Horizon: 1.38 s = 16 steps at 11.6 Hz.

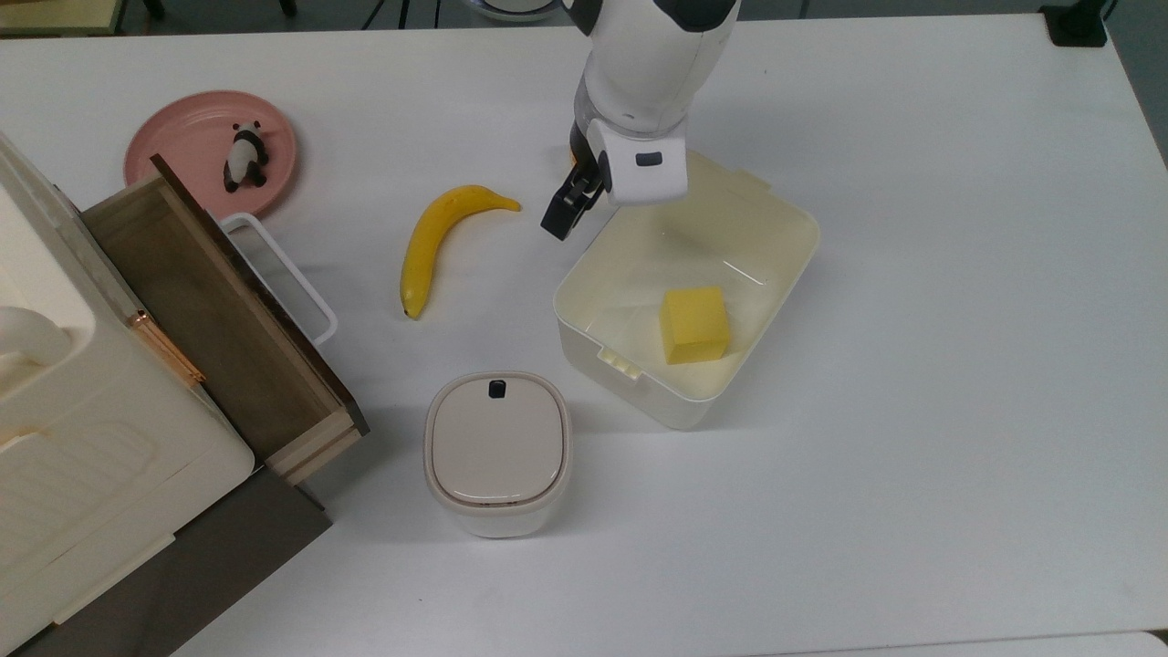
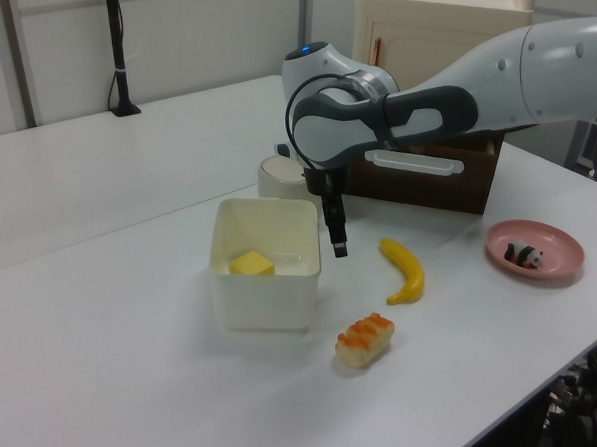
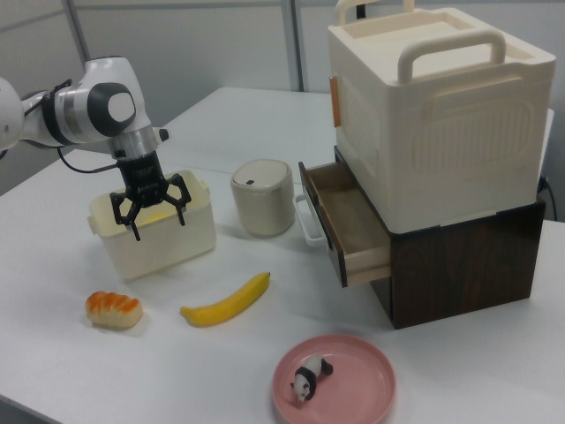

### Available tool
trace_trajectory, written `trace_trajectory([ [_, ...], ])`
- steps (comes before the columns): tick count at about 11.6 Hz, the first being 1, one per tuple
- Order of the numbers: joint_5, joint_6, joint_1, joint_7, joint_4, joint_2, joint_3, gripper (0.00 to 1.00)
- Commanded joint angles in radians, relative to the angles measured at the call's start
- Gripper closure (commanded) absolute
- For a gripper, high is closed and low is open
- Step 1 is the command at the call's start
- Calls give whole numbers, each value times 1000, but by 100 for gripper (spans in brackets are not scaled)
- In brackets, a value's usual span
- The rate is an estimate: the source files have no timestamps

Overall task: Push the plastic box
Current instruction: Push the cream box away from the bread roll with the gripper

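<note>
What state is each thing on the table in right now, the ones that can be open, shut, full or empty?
Tool: open, fingers spread, beside the plastic box's rim, holding nothing.
Plastic box: lidless, upright, holds one yellow block.
Lidded bin: lid shut.
Wooden drawer: pulled open, looks empty.
Pink plate: holds a panda figure.

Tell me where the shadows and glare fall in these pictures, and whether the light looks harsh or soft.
Top view: soft overhead light; the plastic box casts a faint shadow toward the picture's bottom, and thin bright streaks of glare cross its inner floor. Left view: the white table looks evenly lit, with soft shadows under the banana. Right view: a diffuse shadow beneath the open drawer.
</note>
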<state>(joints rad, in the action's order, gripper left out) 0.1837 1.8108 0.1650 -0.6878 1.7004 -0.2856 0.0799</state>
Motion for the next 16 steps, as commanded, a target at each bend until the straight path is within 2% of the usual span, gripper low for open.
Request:
trace_trajectory([
  [1, 7, 30, 19, 59, -13, -24, -9, 0],
  [6, 14, 56, 34, 123, -18, -59, -9, 0],
  [8, 10, 54, 51, 126, -83, -93, -9, 0],
  [12, 5, 53, 54, 142, -103, -105, -9, 0],
  [16, 10, 45, 71, 185, -189, -182, -8, 0],
])
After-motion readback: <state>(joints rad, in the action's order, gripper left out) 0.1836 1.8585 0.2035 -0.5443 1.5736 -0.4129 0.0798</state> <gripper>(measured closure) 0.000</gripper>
